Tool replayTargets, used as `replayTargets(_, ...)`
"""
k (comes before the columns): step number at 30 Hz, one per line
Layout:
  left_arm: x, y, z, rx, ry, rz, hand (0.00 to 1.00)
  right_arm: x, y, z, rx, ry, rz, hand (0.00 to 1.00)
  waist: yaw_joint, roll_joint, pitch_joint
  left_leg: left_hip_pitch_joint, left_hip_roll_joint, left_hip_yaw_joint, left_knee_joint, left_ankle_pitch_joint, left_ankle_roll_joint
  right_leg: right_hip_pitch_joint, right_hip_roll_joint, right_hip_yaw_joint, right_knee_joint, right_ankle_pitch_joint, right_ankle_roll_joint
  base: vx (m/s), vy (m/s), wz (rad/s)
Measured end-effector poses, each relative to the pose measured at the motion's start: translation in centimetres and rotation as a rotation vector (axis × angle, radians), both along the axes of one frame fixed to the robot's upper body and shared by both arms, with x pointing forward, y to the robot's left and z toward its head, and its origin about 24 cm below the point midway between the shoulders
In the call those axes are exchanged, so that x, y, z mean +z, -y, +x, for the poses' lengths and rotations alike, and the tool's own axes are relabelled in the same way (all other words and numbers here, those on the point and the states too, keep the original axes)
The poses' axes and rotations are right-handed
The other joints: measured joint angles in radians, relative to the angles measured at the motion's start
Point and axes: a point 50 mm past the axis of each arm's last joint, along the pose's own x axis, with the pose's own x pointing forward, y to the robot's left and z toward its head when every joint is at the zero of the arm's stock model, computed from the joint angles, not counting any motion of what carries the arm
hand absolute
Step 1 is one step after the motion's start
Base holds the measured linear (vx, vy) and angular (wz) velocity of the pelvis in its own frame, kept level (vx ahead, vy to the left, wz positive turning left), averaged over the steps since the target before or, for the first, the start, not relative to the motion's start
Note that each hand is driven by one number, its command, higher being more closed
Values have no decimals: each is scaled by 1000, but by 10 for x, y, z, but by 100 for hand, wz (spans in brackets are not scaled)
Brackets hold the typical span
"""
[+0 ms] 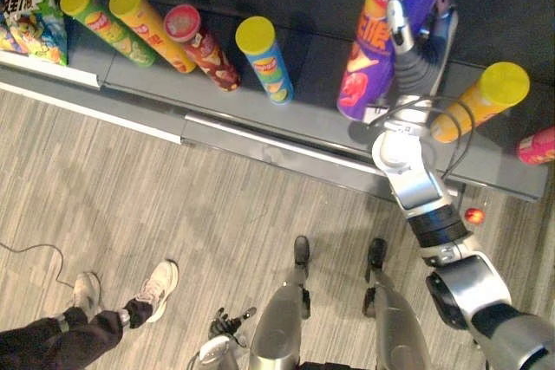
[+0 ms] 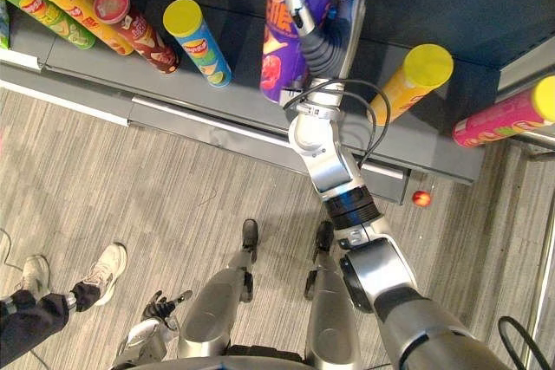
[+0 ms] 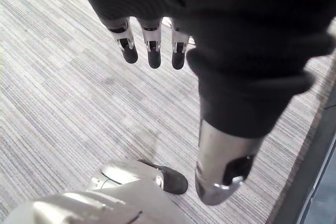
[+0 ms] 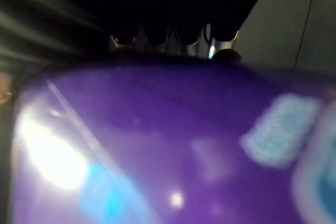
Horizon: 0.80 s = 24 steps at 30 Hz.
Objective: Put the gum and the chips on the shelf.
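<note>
Near the front edge of the shelf [image 1: 312, 71], holds the purple chips can [image 1: 381, 32] with the right hand [image 1: 421, 54] curled round it, likely to stand it up straight, left hand [image 3: 226, 35] loose down low.

No word or number can be read with certainty. At twelve o'clock, the tall purple cardboard chip tube [image 1: 368, 58] carries big orange characters down its side and a pale blue badge, both too skewed to make out. From ten to eleven o'clock, the green tube with a yellow lid [image 1: 108, 28], the orange tube with a yellow lid [image 1: 156, 34], the dark red tube with a pink lid [image 1: 206, 54] and the blue tube with a yellow lid [image 1: 269, 67] bear small oval logos, too small to read. The green-and-white crisp bag [image 1: 30, 15] beyond them shows bold dark characters, also unclear.
</note>
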Motion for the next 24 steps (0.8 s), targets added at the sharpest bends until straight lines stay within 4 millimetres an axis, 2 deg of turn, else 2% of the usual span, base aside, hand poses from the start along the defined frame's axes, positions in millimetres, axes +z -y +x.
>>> replayTargets(2, 1, 5, 5, -15, 9, -4, 0, 4, 5, 2, -37, 17, 34, 100, 18, 19, 9, -14, -4, 0, 10, 0, 0, -16, -5, 1, 12, 0, 0, 0, 0, 0)
replayTargets(5, 3, 10, 11, -28, 20, -10, 0, 11, 9, 2, -87, 58, 57, 100, 27, 39, 19, -41, -9, -3, 25, 1, 3, -46, -12, 0, 34, -1, 0, -45, 10, 2)
replayTargets(10, 5, 15, 19, -59, 37, -4, 0, 22, 18, 3, -157, 102, 106, 100, 47, 60, 25, -100, -18, -10, 63, 2, 5, -105, -25, 0, 78, -6, 2, -41, -1, 3)
replayTargets(13, 6, 16, 21, -62, 39, 1, 0, 24, 20, 3, -175, 115, 118, 100, 50, 62, 24, -135, -27, -15, 86, 1, 8, -144, -37, 1, 112, -13, 3, -48, 4, 7)
replayTargets(18, 8, 20, 29, -51, 55, -16, 0, 25, 27, 1, -233, 142, 152, 100, 77, 66, 22, -186, -30, -18, 136, -17, 3, -191, -45, 5, 156, -28, 3, -55, -16, 3)
replayTargets(21, 9, 23, 31, -30, 64, -32, 0, 28, 20, -5, -215, 172, 185, 100, 93, 67, 21, -223, -30, -15, 162, -22, 2, -238, -49, 14, 198, -44, -2, -58, -54, -1)
replayTargets(24, 11, 27, 35, 28, 89, -65, 0, 39, 10, -21, -183, 261, 206, 100, 100, 67, 21, -272, -28, -8, 210, -38, 1, -293, -56, 19, 260, -67, -7, -39, -64, 2)
